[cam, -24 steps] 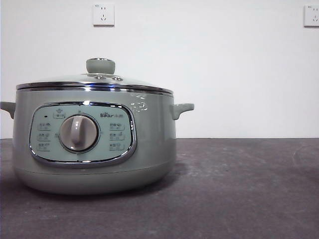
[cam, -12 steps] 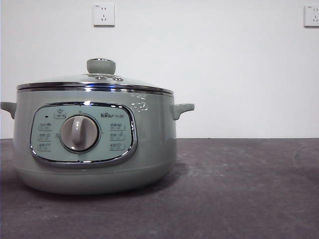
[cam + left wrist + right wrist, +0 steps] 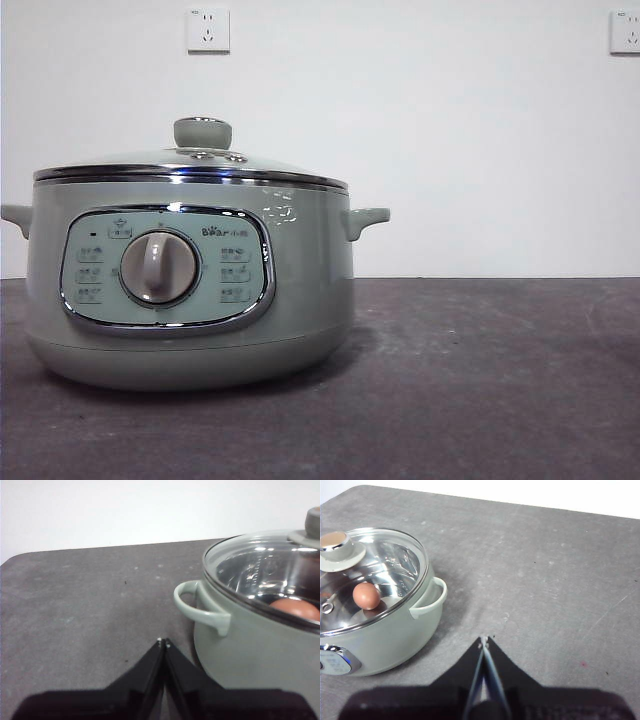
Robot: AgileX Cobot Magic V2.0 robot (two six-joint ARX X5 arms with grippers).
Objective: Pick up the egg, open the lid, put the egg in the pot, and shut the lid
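A pale sage-green electric cooking pot (image 3: 190, 285) stands on a dark grey desk (image 3: 480, 380) in front of a plain white wall. In the front view the pot fills the left half of the picture, near the desk's front edge, and its control panel (image 3: 165, 268) faces the camera. The panel is framed in chrome, with a round dial (image 3: 158, 267) in the middle and a "Bear" logo above and to the right of the dial. A side handle (image 3: 364, 219) sticks out from each side of the pot, just under the rim.

The glass lid (image 3: 190, 164) sits closed and level on the pot, its chrome rim resting on the pot's edge all the way round. A squat pale-green knob (image 3: 202, 132) stands upright at the top of the lid.

The reddish-brown egg (image 3: 366, 595) lies inside the pot, seen through the glass from the right wrist view, on the shiny metal bottom beside the inner wall. The left wrist view also shows part of it under the lid.

Neither arm appears in the front view. The left gripper (image 3: 163, 642) hovers over bare desk just beside one pot handle, its two black jaws pressed together and holding nothing. The right gripper (image 3: 483, 640) hovers over open desk on the pot's other side, near the other handle, its jaws also closed together and empty.

Two white wall sockets (image 3: 208, 30) are set high on the wall, one above the pot and one at the upper right corner.
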